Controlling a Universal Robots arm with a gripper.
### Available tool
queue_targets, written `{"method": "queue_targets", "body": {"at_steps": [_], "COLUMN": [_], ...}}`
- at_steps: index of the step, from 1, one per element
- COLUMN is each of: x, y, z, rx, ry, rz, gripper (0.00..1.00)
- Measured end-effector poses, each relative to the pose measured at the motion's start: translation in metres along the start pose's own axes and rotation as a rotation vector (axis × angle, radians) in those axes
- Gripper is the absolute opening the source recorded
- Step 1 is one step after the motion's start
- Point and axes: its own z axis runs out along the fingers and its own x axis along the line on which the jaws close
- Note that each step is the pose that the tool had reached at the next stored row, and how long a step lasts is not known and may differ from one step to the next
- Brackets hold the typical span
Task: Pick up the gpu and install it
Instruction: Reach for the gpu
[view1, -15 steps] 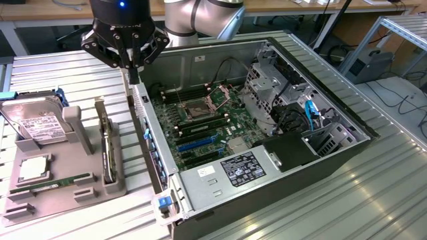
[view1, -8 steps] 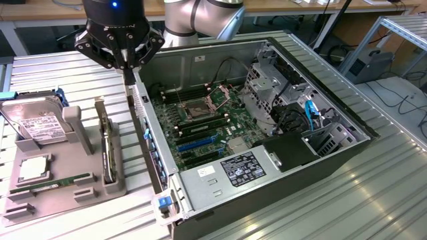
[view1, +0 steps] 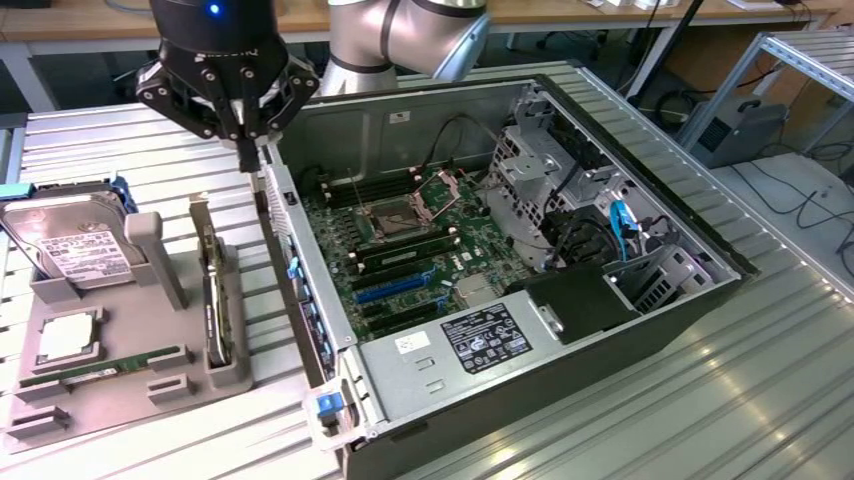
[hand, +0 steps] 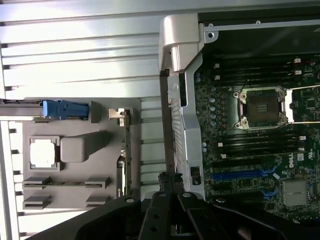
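Exterior view, gripper (view1: 248, 158): black, upper left of the frame; fingers pressed together with nothing between them; tip hung over the rear wall of the computer case (view1: 601, 390).
Wrist view, gripper (hand: 170, 179): fingers together above the case's rear edge, apart from the holder.
Gpu (view1: 210, 290): stood on its long edge in a slot of the grey holder (view1: 120, 400), left of the frame in the exterior view, just beside the case; the gripper was not touching it.
Gpu, wrist view (hand: 125, 150): seen edge-on as a thin strip, with the silver bracket (hand: 118, 114) at one end.
Hard drive (view1: 74, 245): silver, leaning in the holder; its white label carried print too small to read.
Processor chip (view1: 64, 338): lay flat in the holder.
Memory stick (view1: 114, 362): green, stood on its long edge in the holder.
Motherboard (view1: 400, 250): green, inside the open case, with a blue slot.
Writing, exterior view: black sticker (view1: 487, 338) with white print on the silver box in the case, illegible.
Writing, wrist view: white lettering (hand: 301, 156) on the board, apparently "DELL".
Exterior view alone: drive cage (view1: 534, 165) and blue cable (view1: 619, 225), right of centre.
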Motion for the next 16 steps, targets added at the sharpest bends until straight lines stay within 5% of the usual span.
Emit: {"method": "queue_targets", "body": {"at_steps": [16], "x": [0.013], "y": [-0.001], "z": [-0.0003], "rx": [-0.0001], "ry": [0.0001], "rz": [0.0], "gripper": [0.11]}}
